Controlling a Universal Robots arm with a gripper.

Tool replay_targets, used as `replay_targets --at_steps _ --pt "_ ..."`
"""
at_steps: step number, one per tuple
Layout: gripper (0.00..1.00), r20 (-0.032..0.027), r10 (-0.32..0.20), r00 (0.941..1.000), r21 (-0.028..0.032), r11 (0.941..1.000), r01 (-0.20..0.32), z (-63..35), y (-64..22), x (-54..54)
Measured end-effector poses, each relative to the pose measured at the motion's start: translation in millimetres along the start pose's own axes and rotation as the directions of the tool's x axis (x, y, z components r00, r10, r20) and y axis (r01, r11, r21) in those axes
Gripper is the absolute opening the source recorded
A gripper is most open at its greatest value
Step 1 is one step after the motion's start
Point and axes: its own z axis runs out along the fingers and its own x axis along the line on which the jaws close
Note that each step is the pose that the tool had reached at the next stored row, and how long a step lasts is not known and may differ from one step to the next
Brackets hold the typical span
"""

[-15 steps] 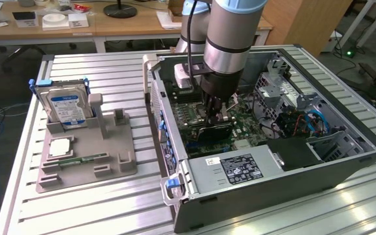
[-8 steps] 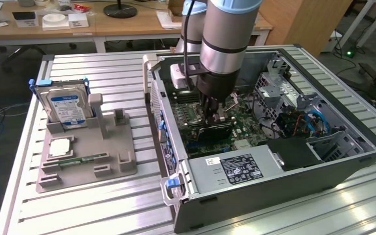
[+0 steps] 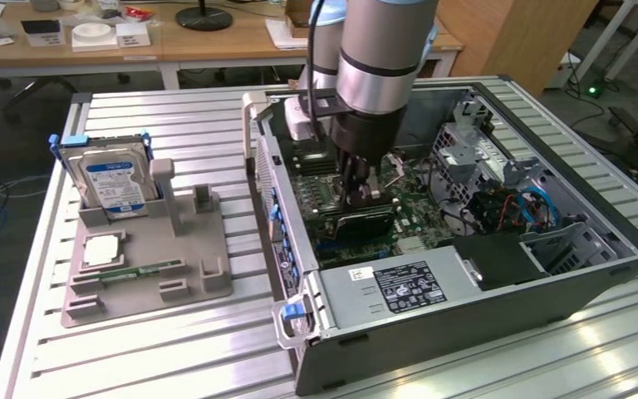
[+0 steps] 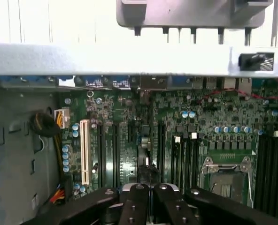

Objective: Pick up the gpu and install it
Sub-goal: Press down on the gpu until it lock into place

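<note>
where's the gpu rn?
Exterior view: the gpu is inside the open PC case, on edge over the motherboard, directly under the shut gripper and just behind the power supply.

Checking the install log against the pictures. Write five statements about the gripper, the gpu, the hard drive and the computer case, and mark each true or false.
1. The gripper is inside the open computer case. True.
2. The gripper's jaws are wide open. False: they are shut.
3. The hard drive lies flat inside the case. False: it stands upright in the grey holder on the table, at the exterior view's left.
4. The gpu sits directly under the gripper, over the motherboard. True.
5. The grey holder stands inside the case. False: it is outside, beside the case.
</note>
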Motion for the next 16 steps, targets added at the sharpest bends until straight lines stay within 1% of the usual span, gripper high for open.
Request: replay_targets --at_steps 5,7,11,16 --pt "0.10 0.0013 -0.035 0.9994 -0.0025 0.9994 0.035 -0.7 2.6 0.0" --pt "0.10 0.0013 -0.040 0.9992 -0.0039 0.9992 0.040 -0.8 5.1 0.0" --pt "0.10 0.0013 -0.040 0.9992 -0.0045 0.9992 0.040 -1.1 12.8 -0.2" --pt "0.10 0.0013 -0.040 0.9992 -0.0045 0.9992 0.040 -1.5 26.2 -1.9"
